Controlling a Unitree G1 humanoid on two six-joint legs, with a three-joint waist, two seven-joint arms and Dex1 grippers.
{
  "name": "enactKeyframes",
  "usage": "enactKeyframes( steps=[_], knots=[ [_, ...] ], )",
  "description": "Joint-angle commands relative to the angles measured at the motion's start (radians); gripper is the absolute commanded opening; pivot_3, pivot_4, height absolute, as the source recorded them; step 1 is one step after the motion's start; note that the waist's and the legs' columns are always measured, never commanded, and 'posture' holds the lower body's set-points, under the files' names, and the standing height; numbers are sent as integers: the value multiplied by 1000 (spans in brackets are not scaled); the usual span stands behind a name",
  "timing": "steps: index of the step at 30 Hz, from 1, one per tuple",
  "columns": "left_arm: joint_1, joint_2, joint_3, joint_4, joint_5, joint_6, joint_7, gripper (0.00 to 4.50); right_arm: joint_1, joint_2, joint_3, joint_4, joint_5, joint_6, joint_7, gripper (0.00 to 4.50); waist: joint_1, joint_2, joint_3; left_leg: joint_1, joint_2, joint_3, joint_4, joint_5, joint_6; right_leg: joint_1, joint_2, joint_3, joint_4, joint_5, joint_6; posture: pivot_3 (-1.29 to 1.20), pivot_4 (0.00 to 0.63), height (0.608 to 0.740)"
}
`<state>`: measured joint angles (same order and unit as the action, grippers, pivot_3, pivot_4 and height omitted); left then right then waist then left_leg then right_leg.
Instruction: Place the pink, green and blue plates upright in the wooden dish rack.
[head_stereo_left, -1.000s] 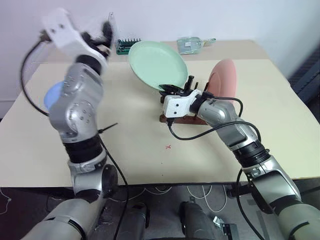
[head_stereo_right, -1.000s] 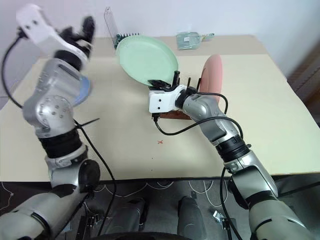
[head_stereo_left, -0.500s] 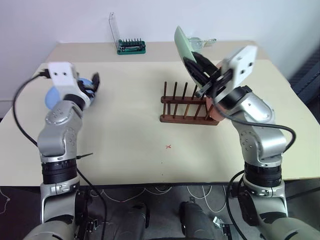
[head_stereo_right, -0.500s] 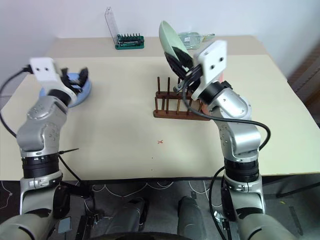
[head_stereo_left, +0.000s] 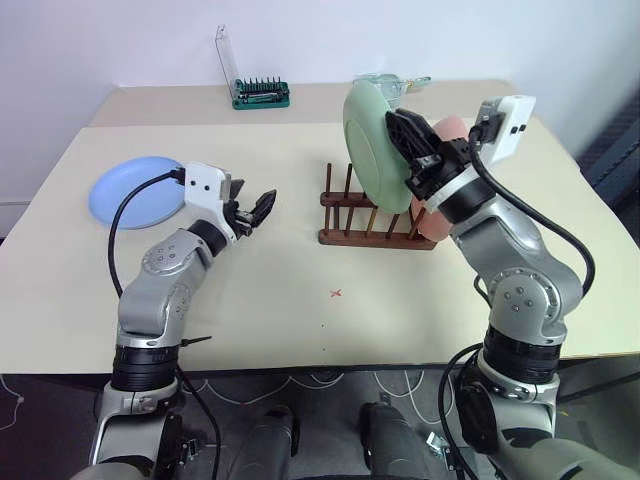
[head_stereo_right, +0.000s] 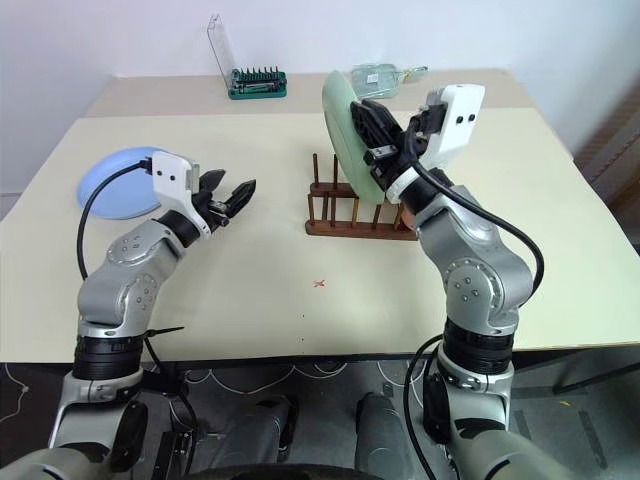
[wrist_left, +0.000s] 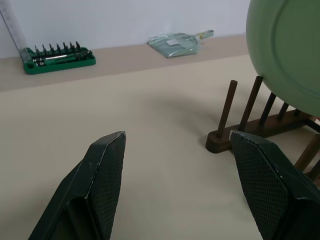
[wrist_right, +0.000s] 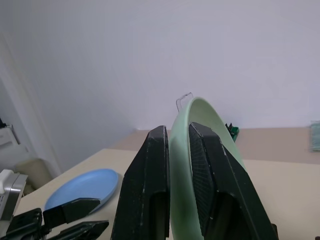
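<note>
I can read no words, brands or numbers on anything in front of me. The one sign is a small red cross mark (head_stereo_left: 337, 294) on the table (head_stereo_left: 300, 330), on the bare top just in front of the wooden dish rack (head_stereo_left: 375, 237), toward my side.

A broad beige table (head_stereo_left: 300, 330) fills the middle of the room, its far end butting up to a plain pale wall (head_stereo_left: 300, 40). A seam runs across the tabletop near the back. Below the front edge, white cables (head_stereo_left: 320, 380) lie on a dark grey floor (head_stereo_left: 40, 420). Soft, even light, faint shadows.
</note>
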<state>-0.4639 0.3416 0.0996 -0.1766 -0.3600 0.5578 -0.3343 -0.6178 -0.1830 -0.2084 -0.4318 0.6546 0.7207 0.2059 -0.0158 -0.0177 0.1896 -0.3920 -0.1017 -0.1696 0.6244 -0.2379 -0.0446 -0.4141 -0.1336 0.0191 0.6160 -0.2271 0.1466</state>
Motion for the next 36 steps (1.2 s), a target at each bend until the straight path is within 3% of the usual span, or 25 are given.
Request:
enactKeyframes(
  steps=[1, 16, 19, 36],
  knots=[
    [1, -1, 9, -41, -1, -16, -1, 3388, -19, -32, 16, -3, -11, -5, 0, 624, 1, 0, 0, 0, 0, 0, 0, 0, 0, 0, 0, 0, 0, 0, 0, 0, 150, 740],
    [7, -6, 6, -41, 5, -21, 1, 3388, 9, -129, 60, 7, -14, 19, 59, 624, 0, 0, 0, 0, 0, 0, 0, 0, 0, 1, 0, 0, 0, 0, 0, 0, 150, 740],
    [4, -9, 3, -37, 6, -24, 0, 3456, 10, -133, 58, 1, -2, 27, 65, 12, 1, 0, 0, 0, 0, 0, 0, 0, 0, 1, 0, 0, 0, 0, 0, 0, 150, 740],
    [10, -19, 3, -32, 16, -28, 2, 3456, -49, -114, 9, 14, 95, 41, 53, 12, 2, 0, 0, 0, 1, 0, -1, 0, 0, 0, 0, 0, -1, 0, 0, 0, 150, 740]
  ],
)
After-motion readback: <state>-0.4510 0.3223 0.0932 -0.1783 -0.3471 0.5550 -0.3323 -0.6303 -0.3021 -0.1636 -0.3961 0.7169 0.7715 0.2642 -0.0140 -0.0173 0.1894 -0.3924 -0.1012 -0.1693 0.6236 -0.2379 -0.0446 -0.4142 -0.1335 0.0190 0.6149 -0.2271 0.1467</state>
